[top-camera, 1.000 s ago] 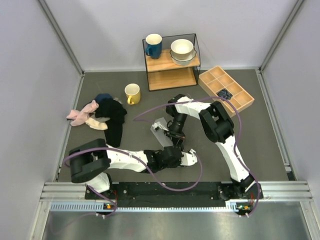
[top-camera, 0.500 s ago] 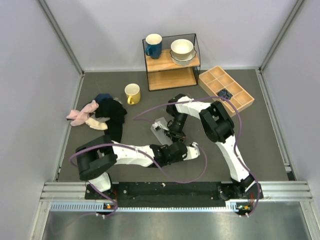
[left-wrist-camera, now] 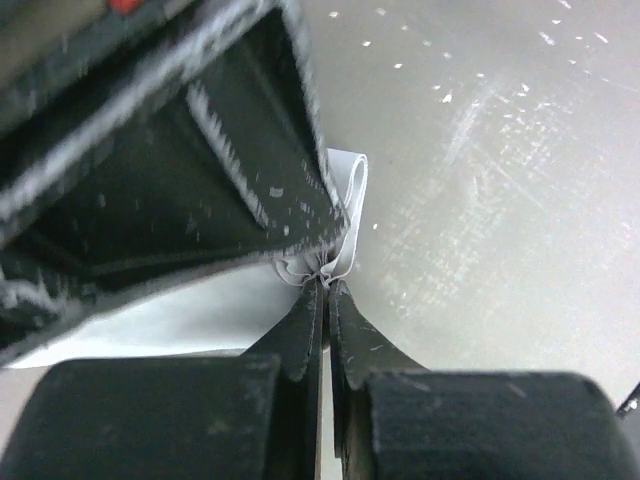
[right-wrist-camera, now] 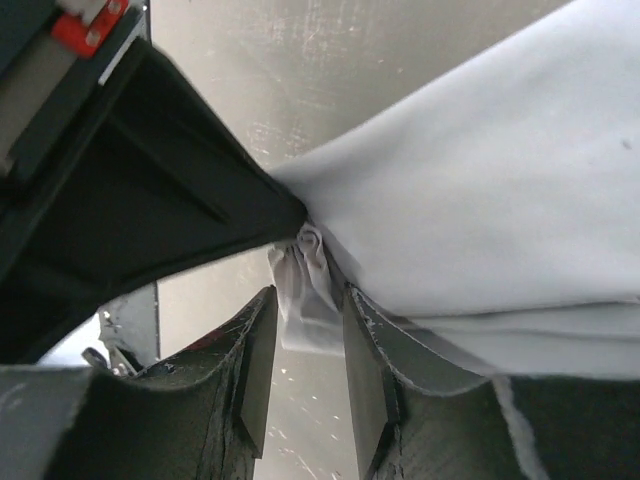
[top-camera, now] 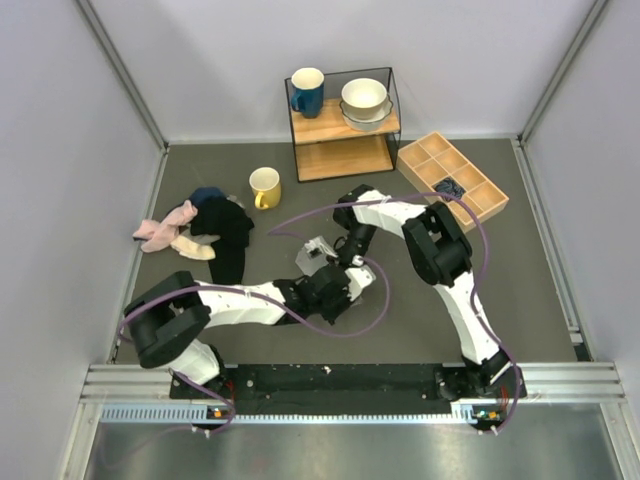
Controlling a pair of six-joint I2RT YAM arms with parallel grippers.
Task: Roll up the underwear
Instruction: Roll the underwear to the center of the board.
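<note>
The desk (top-camera: 520, 290) carries the underwear (top-camera: 314, 250) near its centre, a light grey cloth lying where both arms meet. The left pincer (left-wrist-camera: 326, 288) is clenched on a folded edge of the cloth, fingertips almost touching. The right pincer (right-wrist-camera: 305, 300) is opening, letting go of a bunched fold of the same cloth.

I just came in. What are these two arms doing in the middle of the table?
Both arms meet at the centre of the table, on the underwear, a light grey cloth. The left gripper is shut on a folded edge of it. The right gripper is opening to let go of a bunched bit of the same cloth, close beside the left one. Most of the cloth looks flat, so the roll seems barely begun.
</note>
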